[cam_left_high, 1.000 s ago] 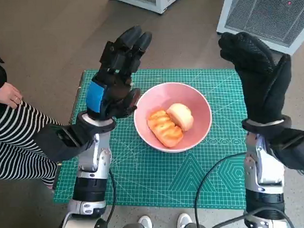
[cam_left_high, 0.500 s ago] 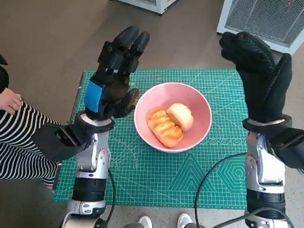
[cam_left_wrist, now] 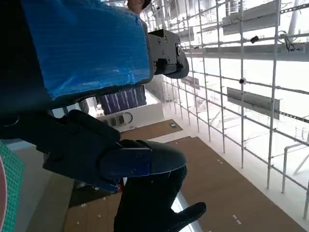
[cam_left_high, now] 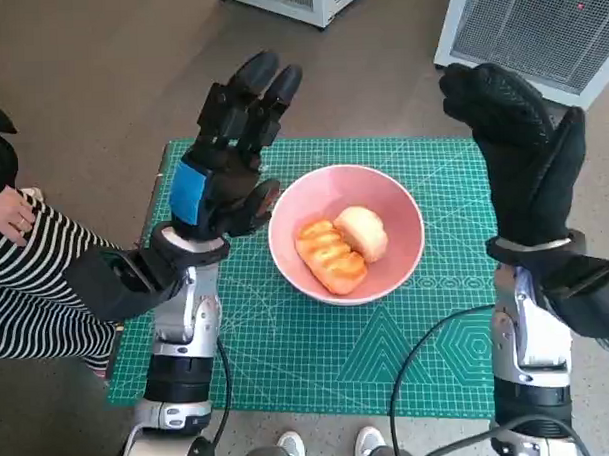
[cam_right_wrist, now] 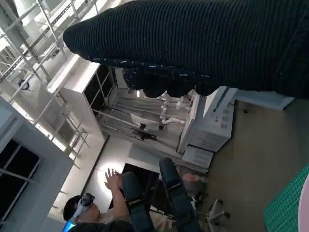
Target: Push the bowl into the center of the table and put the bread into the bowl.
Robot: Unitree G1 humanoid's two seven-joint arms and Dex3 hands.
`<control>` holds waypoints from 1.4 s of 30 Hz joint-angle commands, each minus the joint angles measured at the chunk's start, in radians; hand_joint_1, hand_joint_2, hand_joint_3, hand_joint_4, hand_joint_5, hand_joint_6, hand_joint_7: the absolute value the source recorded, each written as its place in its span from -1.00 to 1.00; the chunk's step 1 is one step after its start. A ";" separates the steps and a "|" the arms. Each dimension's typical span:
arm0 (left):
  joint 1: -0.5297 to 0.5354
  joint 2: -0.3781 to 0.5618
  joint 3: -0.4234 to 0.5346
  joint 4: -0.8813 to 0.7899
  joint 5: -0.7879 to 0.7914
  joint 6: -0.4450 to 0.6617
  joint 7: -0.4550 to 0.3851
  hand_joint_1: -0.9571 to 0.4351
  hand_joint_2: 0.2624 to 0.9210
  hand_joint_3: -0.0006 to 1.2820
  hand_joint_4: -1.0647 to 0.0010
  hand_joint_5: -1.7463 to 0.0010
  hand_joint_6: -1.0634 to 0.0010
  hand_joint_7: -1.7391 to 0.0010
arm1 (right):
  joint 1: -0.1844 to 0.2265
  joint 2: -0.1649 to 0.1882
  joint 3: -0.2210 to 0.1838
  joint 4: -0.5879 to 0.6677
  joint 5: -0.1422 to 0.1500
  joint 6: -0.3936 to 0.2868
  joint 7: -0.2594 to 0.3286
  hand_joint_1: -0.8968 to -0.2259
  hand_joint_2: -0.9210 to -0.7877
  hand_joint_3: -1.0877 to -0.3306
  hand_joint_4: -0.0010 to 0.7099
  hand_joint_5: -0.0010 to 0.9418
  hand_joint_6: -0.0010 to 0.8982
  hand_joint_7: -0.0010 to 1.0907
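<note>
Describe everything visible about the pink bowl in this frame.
The pink bowl is round, smooth and plain, perhaps plastic, standing upright near the middle of the green cutting mat. It holds two pieces of bread: a ridged orange-brown loaf and a paler round bun, side by side. Neither hand touches it; both are raised beside it.

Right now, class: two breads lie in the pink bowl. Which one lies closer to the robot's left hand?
The ridged orange bread. It lies on the side of the bowl toward the left hand; the round pale bread lies beyond it.
</note>
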 commanded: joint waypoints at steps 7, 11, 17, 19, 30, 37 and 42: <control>0.016 0.012 0.006 -0.001 -0.011 0.012 -0.005 -0.55 1.00 -0.39 0.78 0.80 1.00 0.49 | 0.013 0.005 0.003 0.011 -0.020 0.000 -0.005 -0.35 -1.00 0.16 -0.51 -1.00 -0.87 -0.07; 0.017 0.016 0.006 -0.004 -0.005 0.012 -0.002 -0.54 1.00 -0.39 0.78 0.81 1.00 0.47 | 0.014 0.007 0.006 0.014 -0.021 -0.004 -0.004 -0.35 -1.00 0.16 -0.51 -1.00 -0.88 -0.07; 0.022 0.019 0.002 -0.020 0.007 0.018 0.012 -0.53 1.00 -0.40 0.76 0.82 1.00 0.43 | 0.016 0.008 0.008 0.024 -0.022 -0.014 -0.003 -0.35 -1.00 0.16 -0.51 -1.00 -0.88 -0.07; 0.024 0.020 0.001 -0.025 0.010 0.021 0.016 -0.53 1.00 -0.40 0.76 0.82 1.00 0.43 | 0.016 0.009 0.009 0.026 -0.022 -0.016 -0.004 -0.35 -1.00 0.16 -0.51 -1.00 -0.88 -0.07; 0.024 0.024 -0.002 -0.029 0.014 0.030 0.029 -0.54 1.00 -0.42 0.75 0.83 1.00 0.39 | 0.014 0.008 0.013 0.033 -0.019 -0.020 -0.002 -0.35 -1.00 0.15 -0.51 -1.00 -0.89 -0.07; 0.020 0.026 -0.004 -0.026 0.015 0.028 0.030 -0.53 1.00 -0.42 0.75 0.83 1.00 0.39 | 0.012 0.007 0.013 0.034 -0.010 -0.018 0.004 -0.35 -1.00 0.14 -0.51 -1.00 -0.89 -0.06; 0.017 0.027 -0.003 -0.025 0.009 0.032 0.027 -0.53 1.00 -0.43 0.75 0.83 1.00 0.36 | 0.013 0.007 0.013 0.031 -0.010 -0.016 0.003 -0.35 -1.00 0.14 -0.52 -1.00 -0.89 -0.06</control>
